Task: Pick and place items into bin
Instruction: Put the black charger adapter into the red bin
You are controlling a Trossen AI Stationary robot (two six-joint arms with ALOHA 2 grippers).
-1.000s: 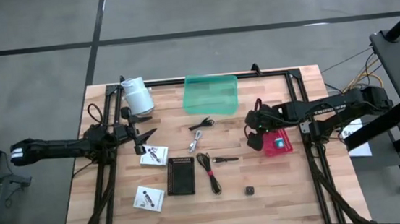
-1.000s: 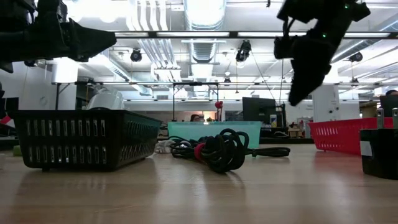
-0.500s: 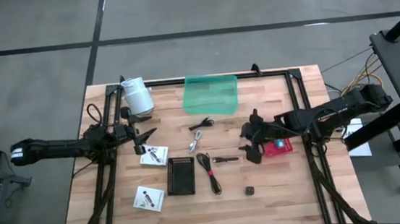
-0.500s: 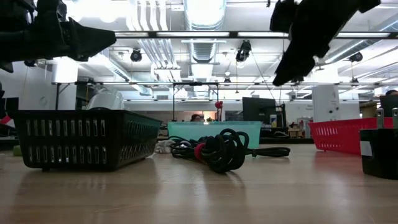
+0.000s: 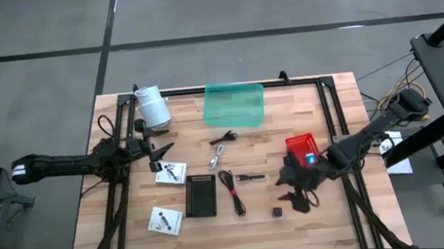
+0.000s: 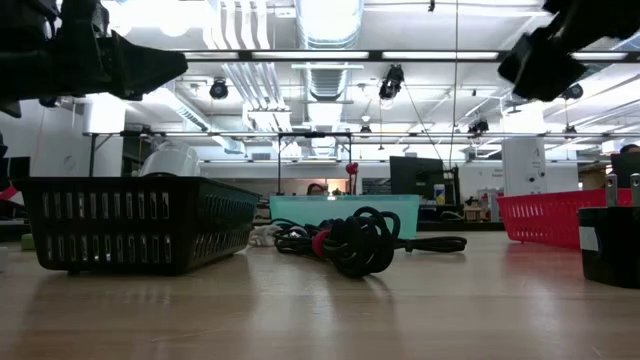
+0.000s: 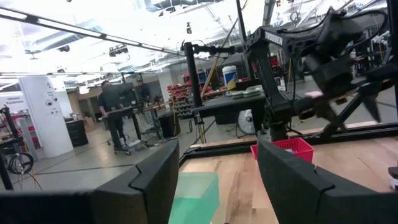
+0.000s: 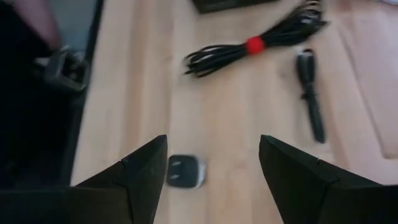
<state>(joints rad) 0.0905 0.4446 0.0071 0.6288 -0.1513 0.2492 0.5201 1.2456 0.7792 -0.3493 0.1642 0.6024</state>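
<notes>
1. Your right claw (image 5: 295,192) hangs with its fingers spread and empty, well above the table (image 5: 336,227).
2. Below its tips lies the small black cube (image 5: 278,212), which the wrist view (image 8: 185,172) shows between the fingers, untouched.
3. Just behind the claw sits the red basket (image 5: 302,146).
4. Farther off lie the black cable with a red tie (image 5: 233,190) and the black basket (image 5: 201,196).
5. Beyond those, the green bin (image 5: 234,105) stands at the table's back.
6. Your left claw (image 5: 162,151) waits well apart, fingers wide, near the white cards (image 5: 170,172).
</notes>
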